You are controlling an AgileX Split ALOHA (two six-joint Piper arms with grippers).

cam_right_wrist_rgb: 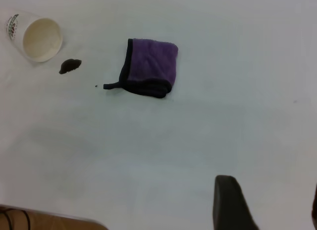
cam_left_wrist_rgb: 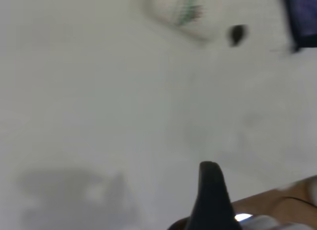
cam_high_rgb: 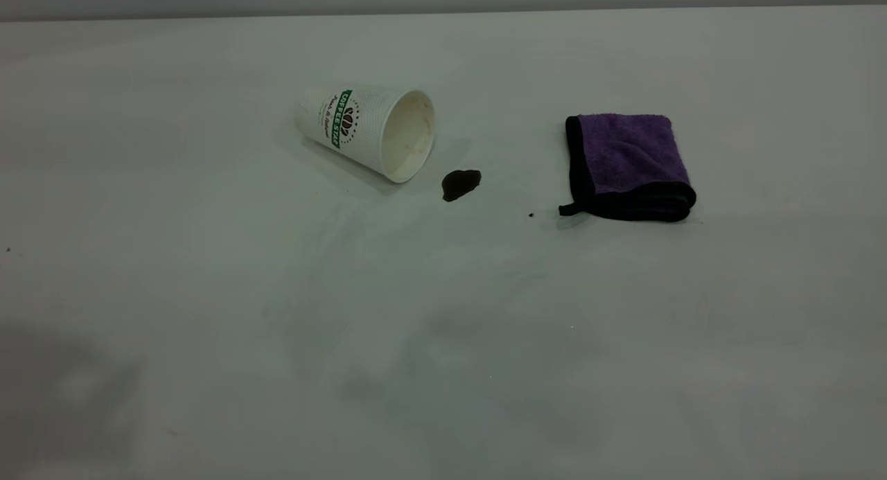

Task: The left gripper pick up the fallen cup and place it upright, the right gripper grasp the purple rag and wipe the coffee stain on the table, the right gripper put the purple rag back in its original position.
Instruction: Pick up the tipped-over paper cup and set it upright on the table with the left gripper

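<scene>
Exterior view: the cup [cam_high_rgb: 367, 130] lies on its side on the desk [cam_high_rgb: 208, 327], its open mouth turned toward the coffee stain [cam_high_rgb: 461, 184], which sits just beside the rim on the side facing the rag. Beyond the stain, well apart from the cup, lies the folded purple rag [cam_high_rgb: 629, 167], its black loop tab pointing back toward the cup; a tiny dark speck [cam_high_rgb: 531, 215] sits between stain and rag. No arm shows in this view.

In the left wrist view, one dark finger of the left hand [cam_left_wrist_rgb: 210, 200] shows far from the cup, holding nothing; whether it is open I cannot tell. The right hand [cam_right_wrist_rgb: 270, 205] likewise hangs well away from the cup, past the rag, with two finger edges spread apart and empty.

By my judgement no step has begun: the cup is still down and the stain unwiped. The first move calls for the left hand to reach the cup, close across its ribbed wall and turn it onto its base, clear of the stain.
</scene>
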